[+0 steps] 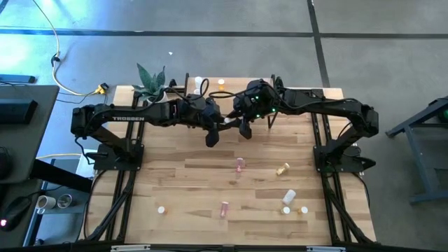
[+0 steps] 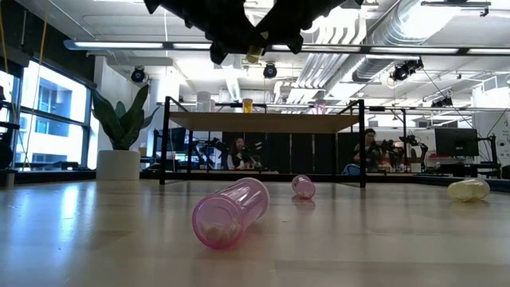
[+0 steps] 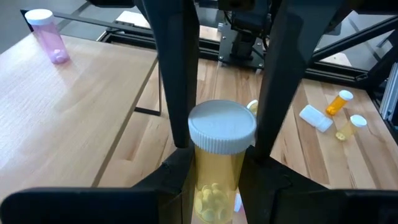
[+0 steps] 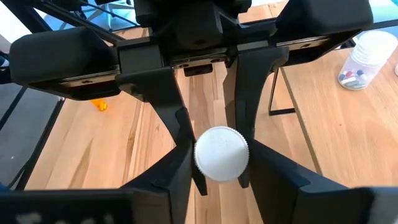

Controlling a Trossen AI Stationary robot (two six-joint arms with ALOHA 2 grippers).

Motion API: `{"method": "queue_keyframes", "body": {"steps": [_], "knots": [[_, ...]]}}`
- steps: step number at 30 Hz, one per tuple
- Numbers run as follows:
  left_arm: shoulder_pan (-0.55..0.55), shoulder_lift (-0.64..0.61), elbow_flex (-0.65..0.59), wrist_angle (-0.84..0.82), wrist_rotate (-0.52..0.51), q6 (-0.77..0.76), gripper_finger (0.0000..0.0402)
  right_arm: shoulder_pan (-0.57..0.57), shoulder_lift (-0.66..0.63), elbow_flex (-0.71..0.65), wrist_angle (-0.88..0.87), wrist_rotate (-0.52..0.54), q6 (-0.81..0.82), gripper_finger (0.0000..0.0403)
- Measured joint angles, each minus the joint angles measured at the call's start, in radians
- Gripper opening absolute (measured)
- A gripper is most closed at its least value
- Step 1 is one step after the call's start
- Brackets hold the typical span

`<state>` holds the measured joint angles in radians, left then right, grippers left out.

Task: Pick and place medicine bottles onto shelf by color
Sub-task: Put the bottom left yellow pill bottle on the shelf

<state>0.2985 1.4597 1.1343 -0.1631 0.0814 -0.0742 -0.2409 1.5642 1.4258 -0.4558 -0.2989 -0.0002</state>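
Left gripper [image 3: 217, 171]: hanging above the tabletop toward its far edge, near the middle; fingers [image 3: 177, 81] closed down onto an orange-yellow bottle [image 3: 219, 162], which is standing upright between them with its white cap up and pale pills showing inside.
Right gripper [image 4: 217, 165]: meeting the left one over the same spot; its fingers are pinching the white cap [image 4: 221, 154] of that bottle from both sides.
Shelf [image 2: 263, 122]: standing along the tabletop's far edge; a few bottles are sitting upright on its board, among them a pink one [image 3: 47, 35] and a clear one with mixed-colour contents [image 4: 367, 57].
Loose bottles: a pink bottle [image 2: 231, 212] is lying on its side near the tabletop's near edge, another pink one [image 1: 240, 164] near the centre, several orange-yellow and white ones [image 1: 288, 197] scattered toward the near right corner.
Potted plant [image 1: 151, 83]: sitting at the far left corner.
Background: two people [image 2: 237, 153] are sitting beyond the table.
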Motion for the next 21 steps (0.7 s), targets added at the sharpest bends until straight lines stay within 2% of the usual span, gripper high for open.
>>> {"method": "queue_keyframes", "body": {"steps": [5,21], "knots": [[0.000,0.000,0.000,0.000,0.000,0.000,0.0086,0.000,0.000,0.000,-0.002,0.000,0.000,0.0113],[0.000,0.000,0.000,0.000,0.000,0.000,0.0130,-0.001,0.000,0.000,-0.003,0.006,0.000,0.0112]]}}
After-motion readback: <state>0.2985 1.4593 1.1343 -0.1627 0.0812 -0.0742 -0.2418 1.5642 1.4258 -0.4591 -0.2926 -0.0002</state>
